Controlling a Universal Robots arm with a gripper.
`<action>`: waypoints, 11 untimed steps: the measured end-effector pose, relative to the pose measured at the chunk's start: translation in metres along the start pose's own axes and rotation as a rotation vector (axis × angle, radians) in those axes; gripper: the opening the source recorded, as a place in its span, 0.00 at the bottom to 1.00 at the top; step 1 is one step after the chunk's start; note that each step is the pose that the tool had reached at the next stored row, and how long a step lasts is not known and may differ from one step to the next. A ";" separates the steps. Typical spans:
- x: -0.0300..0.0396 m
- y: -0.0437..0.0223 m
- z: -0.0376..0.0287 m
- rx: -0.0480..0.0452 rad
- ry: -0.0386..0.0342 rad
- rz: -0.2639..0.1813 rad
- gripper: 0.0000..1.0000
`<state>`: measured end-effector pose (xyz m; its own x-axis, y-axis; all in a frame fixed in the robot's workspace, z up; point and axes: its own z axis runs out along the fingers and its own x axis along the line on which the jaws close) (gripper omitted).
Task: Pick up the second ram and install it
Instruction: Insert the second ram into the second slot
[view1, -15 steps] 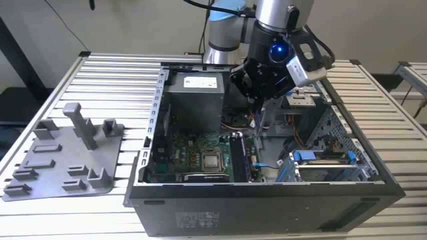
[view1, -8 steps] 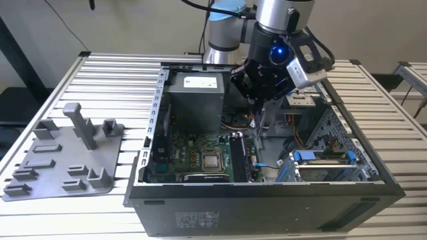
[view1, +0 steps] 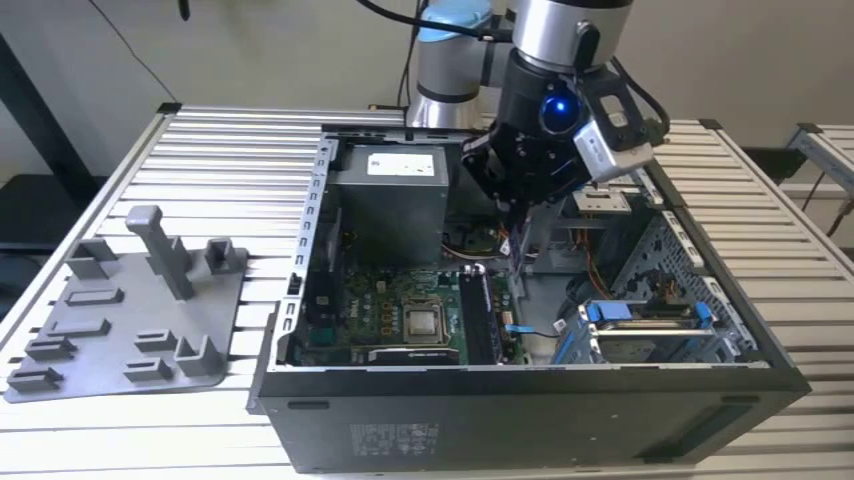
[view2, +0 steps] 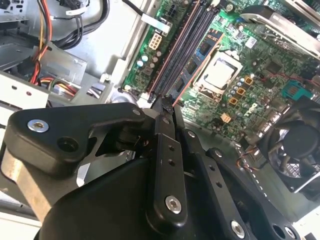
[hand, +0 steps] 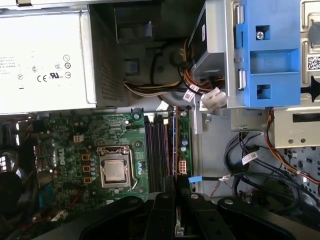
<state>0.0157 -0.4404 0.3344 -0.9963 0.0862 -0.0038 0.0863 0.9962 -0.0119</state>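
Pinching with the tool (view2: 163, 104) the second ram (hand: 174, 142) by one end above the motherboard (hand: 65, 145); likely light, stiff, fragile, best gripped on bare edges.

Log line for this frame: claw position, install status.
step: ram install | claw: inside open case, over end of memory slots beside CPU | seating: cannot tell

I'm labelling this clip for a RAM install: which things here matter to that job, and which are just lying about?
Job in hand:
gripper, over the open case
memory slots on the motherboard

Lying about:
grey tray beside the case
power supply
blue drive bracket
processor
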 end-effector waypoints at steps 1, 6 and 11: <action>-0.0002 -0.0002 0.0003 0.0000 0.0000 0.000 0.14; -0.0007 -0.0007 0.0020 -0.0001 0.0000 0.000 0.14; -0.0013 -0.0014 0.0035 0.0000 0.0000 0.000 0.14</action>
<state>0.0168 -0.4420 0.3309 -0.9963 0.0862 -0.0038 0.0863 0.9962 -0.0118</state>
